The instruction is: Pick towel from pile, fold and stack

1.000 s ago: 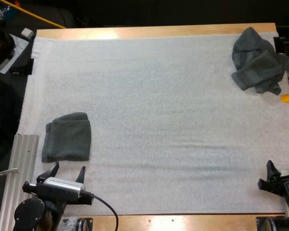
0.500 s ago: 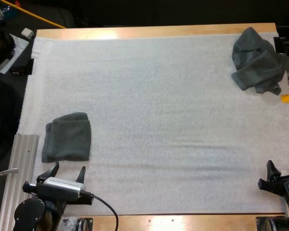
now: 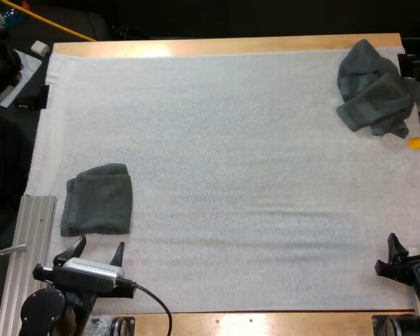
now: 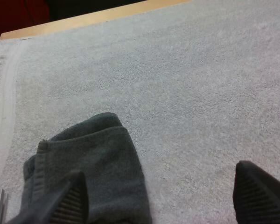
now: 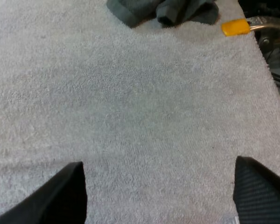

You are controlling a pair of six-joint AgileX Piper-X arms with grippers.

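Nothing has moved in the last second. My left gripper (image 3: 98,246) sits at the near edge of the mat (image 3: 231,140), just beside the folded towel (image 3: 96,200). Its two fingers stand wide apart and hold nothing. My right gripper (image 3: 410,243) sits at the near right side of the mat. It is wide open too, with bare mat between its fingers.

The pile (image 3: 373,87) lies crumpled at the far right corner of the mat, well apart from both grippers. I think this is a rest between towels. One towel looks done, and the next pick has not begun. My right arm is on the pile's side, so I think it should reach out for it.

Some things are hard to see. In the high view my right gripper is cut off at the edge. In the right wrist view the pile is cut off past its near edge. In the left wrist view one finger (image 4: 70,203) hides the near edge of the folded towel. I cannot tell how many towels are in the pile or how many are in the folded one.
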